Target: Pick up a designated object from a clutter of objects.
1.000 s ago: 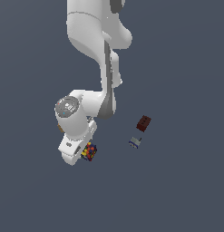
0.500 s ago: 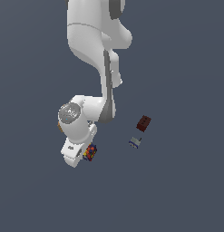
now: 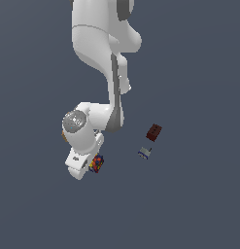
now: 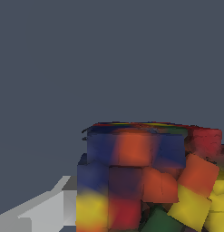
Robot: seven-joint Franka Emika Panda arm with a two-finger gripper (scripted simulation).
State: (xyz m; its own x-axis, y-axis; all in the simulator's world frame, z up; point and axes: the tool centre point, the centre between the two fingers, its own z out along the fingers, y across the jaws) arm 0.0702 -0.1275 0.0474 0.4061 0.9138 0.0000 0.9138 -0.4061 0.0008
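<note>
The designated object (image 3: 96,163) is a small dark box patched in red, yellow, orange and blue. In the exterior view it lies low at the left, right against my white hand. My gripper (image 3: 91,165) sits down over it and is shut on it. In the wrist view the box (image 4: 140,181) fills the lower part of the picture, very close and tilted. One grey finger (image 4: 45,206) presses on its side; the other finger is hidden behind the box. Of the clutter, only two other pieces and a sliver of a third show.
A dark red-brown block (image 3: 153,132) and a small grey-blue piece (image 3: 144,153) lie on the grey floor toward the exterior view's right, apart from the hand. The white arm (image 3: 104,44) rises above the hand.
The hand has sunk slightly lower over the box over the last second. The box, the block and the grey-blue piece have stayed in place.
</note>
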